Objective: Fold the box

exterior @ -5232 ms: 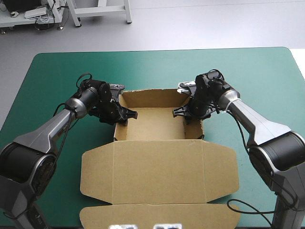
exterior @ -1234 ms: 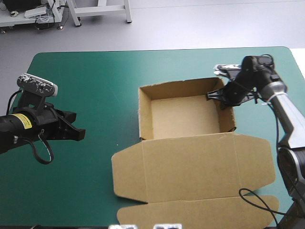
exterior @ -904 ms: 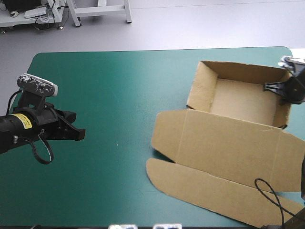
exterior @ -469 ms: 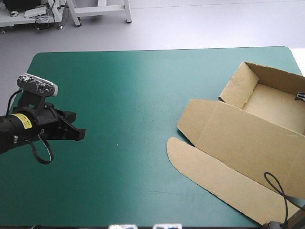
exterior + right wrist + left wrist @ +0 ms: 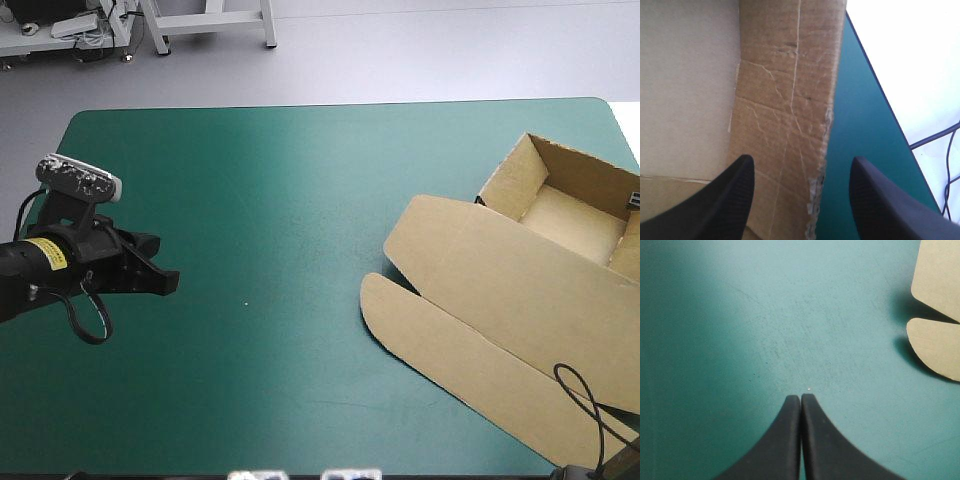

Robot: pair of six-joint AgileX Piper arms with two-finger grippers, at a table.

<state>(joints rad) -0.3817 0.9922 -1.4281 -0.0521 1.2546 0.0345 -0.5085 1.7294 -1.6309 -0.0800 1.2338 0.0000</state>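
Box: open tray with lid flat, at the table's right edge, partly beyond my view. Right gripper: fingers apart, astride a frayed wall. Left gripper: closed, empty, well apart. I judge any rightward pull could tip it off.

Teal-green cover open across left and middle, box and flat lid blocking right side

Bright, even light. The table shows a pale sheen across its middle; the box casts soft shadows; white glare lies beyond the right edge.
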